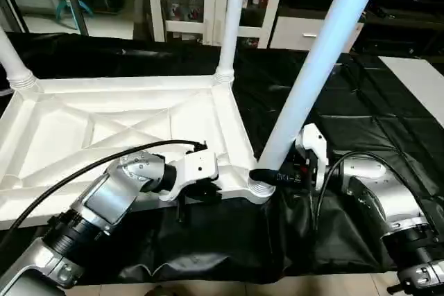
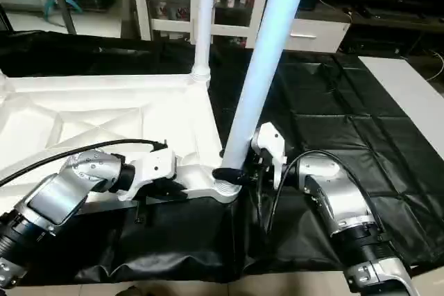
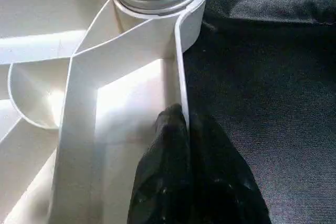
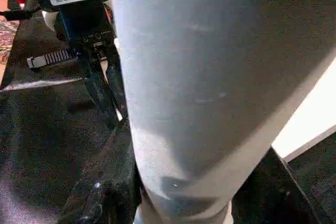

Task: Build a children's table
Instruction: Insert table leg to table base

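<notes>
Left end effector (image 3: pixel 184 129) pinching tabletop's (image 1: pixel 104 123) near rim, beside leg (image 1: pixel 312 81).

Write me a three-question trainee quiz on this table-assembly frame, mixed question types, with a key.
1. True or false: the tabletop lies upside down, ribbed underside facing up, on the black cloth.
2. How many legs stand in corner sockets of the tabletop?
A. one
B. three
C. four
3. What is the left claw pinched on?

Key:
1. True.
2. B: the far left leg, the far right leg and the near right leg, whose base the right claw is around.
3. The tabletop's thin side wall, near the socket of the near right leg.
</notes>
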Controlling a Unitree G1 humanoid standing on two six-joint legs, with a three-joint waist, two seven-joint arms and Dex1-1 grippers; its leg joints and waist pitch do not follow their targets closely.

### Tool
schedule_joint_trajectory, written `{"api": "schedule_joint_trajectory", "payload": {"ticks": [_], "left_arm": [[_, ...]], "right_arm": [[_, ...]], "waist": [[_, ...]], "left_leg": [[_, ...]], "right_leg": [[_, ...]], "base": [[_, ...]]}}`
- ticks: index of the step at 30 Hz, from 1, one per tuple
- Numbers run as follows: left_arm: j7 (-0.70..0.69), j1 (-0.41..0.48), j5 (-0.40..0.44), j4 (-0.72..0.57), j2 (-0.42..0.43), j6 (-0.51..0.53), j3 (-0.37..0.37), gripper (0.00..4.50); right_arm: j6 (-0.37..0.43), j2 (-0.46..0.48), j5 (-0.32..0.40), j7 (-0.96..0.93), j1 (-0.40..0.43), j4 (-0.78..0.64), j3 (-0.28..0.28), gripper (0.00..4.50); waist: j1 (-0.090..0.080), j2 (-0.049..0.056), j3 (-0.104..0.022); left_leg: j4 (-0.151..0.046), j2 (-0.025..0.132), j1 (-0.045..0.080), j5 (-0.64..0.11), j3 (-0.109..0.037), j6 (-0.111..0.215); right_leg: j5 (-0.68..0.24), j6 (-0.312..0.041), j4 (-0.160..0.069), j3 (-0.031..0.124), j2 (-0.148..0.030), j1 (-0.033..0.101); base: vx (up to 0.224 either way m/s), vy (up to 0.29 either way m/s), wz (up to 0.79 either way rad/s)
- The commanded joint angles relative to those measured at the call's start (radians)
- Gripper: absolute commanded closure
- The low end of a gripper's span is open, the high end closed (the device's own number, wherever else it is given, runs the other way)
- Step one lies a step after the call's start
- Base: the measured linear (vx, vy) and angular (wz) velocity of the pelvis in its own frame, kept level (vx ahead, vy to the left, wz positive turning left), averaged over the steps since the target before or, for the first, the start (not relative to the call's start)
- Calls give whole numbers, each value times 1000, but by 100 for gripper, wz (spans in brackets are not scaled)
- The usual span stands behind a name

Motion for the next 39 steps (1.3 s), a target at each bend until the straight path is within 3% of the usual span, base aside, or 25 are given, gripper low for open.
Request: {"api": "schedule_joint_trajectory", "payload": {"ticks": [1, 4, 7, 9, 11, 14, 15, 16, 18, 19, 21, 23, 24, 28, 29, 30, 31, 32, 33, 34, 35, 36, 37, 38, 39], "left_arm": [[-68, 0, 15, 12, 11, -15, -54, 450], [-51, 1, 17, 22, 4, -4, -47, 450], [30, 3, -6, 59, -64, 39, -3, 450], [98, 1, -16, 90, -122, 70, 25, 450], [130, -2, -11, 106, -145, 80, 31, 450], [187, -11, -2, 130, -184, 98, 42, 450], [293, -30, 11, 164, -256, 162, 77, 450], [327, -37, 14, 176, -281, 185, 91, 450], [387, -48, 20, 193, -319, 219, 114, 450], [454, -63, 28, 219, -360, 244, 140, 450], [568, -93, 44, 272, -423, 251, 173, 450], [631, -112, 44, 307, -461, 233, 195, 450], [653, -122, 48, 324, -479, 223, 202, 450], [653, -134, 61, 337, -492, 215, 197, 450], [650, -134, 64, 336, -491, 216, 194, 450], [639, -130, 69, 328, -481, 221, 189, 450], [631, -127, 72, 325, -472, 221, 184, 450], [629, -126, 73, 325, -467, 220, 182, 450], [627, -124, 72, 325, -463, 217, 182, 450], [625, -123, 71, 325, -459, 214, 180, 450], [623, -122, 70, 325, -457, 212, 179, 450], [609, -119, 69, 322, -445, 205, 172, 450], [594, -115, 69, 316, -437, 199, 165, 450], [563, -107, 70, 302, -419, 186, 151, 450], [528, -98, 72, 282, -399, 177, 135, 450]], "right_arm": [[16, -42, -30, -1, 10, 36, -10, 259], [22, -25, -37, -41, 9, 60, -17, 259], [17, 46, -97, -272, -27, 172, -54, 259], [21, 98, -120, -426, -57, 246, -84, 261], [21, 119, -128, -488, -70, 273, -94, 261], [13, 153, -141, -579, -92, 313, -105, 261], [1, 206, -149, -716, -128, 380, -123, 261], [-3, 222, -151, -761, -140, 402, -129, 261], [-10, 247, -153, -824, -158, 435, -138, 261], [-20, 275, -152, -912, -179, 474, -158, 261], [-34, 328, -131, -1054, -217, 544, -201, 261], [-45, 360, -113, -1127, -238, 583, -225, 261], [-57, 379, -107, -1177, -251, 606, -242, 261], [-91, 414, -99, -1208, -274, 638, -253, 262], [-94, 416, -97, -1207, -276, 639, -254, 262], [-113, 419, -89, -1181, -280, 640, -254, 262], [-131, 421, -72, -1133, -281, 636, -260, 262], [-139, 422, -61, -1102, -282, 632, -264, 262], [-142, 420, -56, -1084, -280, 625, -265, 262], [-145, 418, -55, -1079, -278, 619, -267, 262], [-145, 416, -54, -1073, -277, 615, -268, 262], [-146, 406, -44, -1036, -271, 593, -269, 206], [-141, 399, -38, -1015, -266, 575, -267, 206], [-130, 383, -27, -970, -254, 534, -263, 185], [-110, 364, -17, -923, -242, 490, -256, 174]], "waist": [[-7, 7, -62], [-7, 6, -62], [-13, 7, -58], [-26, 7, -55], [-40, 4, -56], [-59, 13, -55], [-67, 12, -57], [-73, 13, -55], [-79, 17, -53], [-82, 24, -51], [-100, 23, -52], [-106, 31, -47], [-108, 32, -47], [-113, 35, -38], [-112, 42, -37], [-101, 43, -37], [-100, 38, -35], [-103, 24, -35], [-114, 18, -31], [-115, 24, -33], [-113, 51, -33], [-85, 76, -28], [-30, 73, -29], [-67, 22, -37], [-36, -22, -39]], "left_leg": [[-83, 45, 21, -290, -18, -24], [-83, 44, 20, -284, -18, -22], [-86, 42, 19, -320, -19, -41], [-89, 38, 23, -424, -28, -82], [-90, 39, 25, -492, -39, -90], [-93, 38, 26, -549, -46, -90], [-94, 38, 22, -555, -49, -86], [-95, 39, 21, -556, -48, -91], [-89, 35, 34, -606, -54, -92], [-89, 34, 36, -624, -57, -91], [-95, 35, 33, -661, -66, -86], [-98, 37, 46, -708, -66, -78], [-101, 41, 42, -717, -67, -72], [-108, 40, 54, -774, -59, -70], [-131, 52, 39, -802, -58, -76], [-165, 66, 16, -822, -53, -87], [-164, 61, 23, -824, -44, -90], [-115, 36, 66, -795, -34, -83], [-66, 15, 83, -717, -41, -58], [-61, 17, 76, -678, -46, -54], [-104, 44, 38, -702, -63, -63], [-210, 87, -41, -851, -57, -99], [-235, 78, -13, -887, 5, -93], [-183, 61, 47, -796, 1, -48], [-25, 12, 100, -539, -16, -32]], "right_leg": [[-287, -186, -62, 33, -33, 28], [-277, -189, -61, 33, -33, 29], [-341, -177, -69, 33, -33, 24], [-482, -137, -82, 27, -35, 16], [-553, -100, -92, 20, -35, 16], [-562, -88, -102, 13, -32, 11], [-555, -88, -103, 8, -33, 19], [-549, -94, -101, 9, -33, 16], [-618, -71, -118, -7, -35, 8], [-625, -66, -125, -12, -34, 7], [-589, -62, -129, -29, -28, 17], [-570, -64, -139, -44, -24, 16], [-547, -64, -137, -51, -29, 28], [-594, -39, -155, -75, -26, 21], [-544, -45, -127, -77, -20, 43], [-453, -64, -75, -55, -16, 65], [-465, -67, -82, -53, -14, 52], [-604, -56, -142, -60, -29, 3], [-780, 5, -203, -99, -47, -7], [-812, 24, -208, -110, -59, 11], [-719, 25, -167, -120, -54, 65], [-399, -47, 26, -84, -12, 140], [-167, -84, 68, -72, 19, 84], [-263, -82, 18, -29, -3, 45], [-776, -27, -142, -4, -88, -38]], "base": [[0, 0, 0], [0, 0, 0], [0, 0, 0], [0, 0, 0], [-54, 8, -7], [-17, 5, -2], [0, 0, 0], [0, 0, 0], [0, 0, 0], [-50, 23, -7], [0, 0, 0], [0, 0, 0], [0, 0, 0], [0, 0, 0], [0, 0, 0], [0, 0, 0], [0, 0, 0], [18, -55, 11], [18, -55, 11], [0, 0, 0], [0, 0, 0], [0, 0, 0], [0, 0, 0], [85, -120, 24], [85, -120, 24]]}}
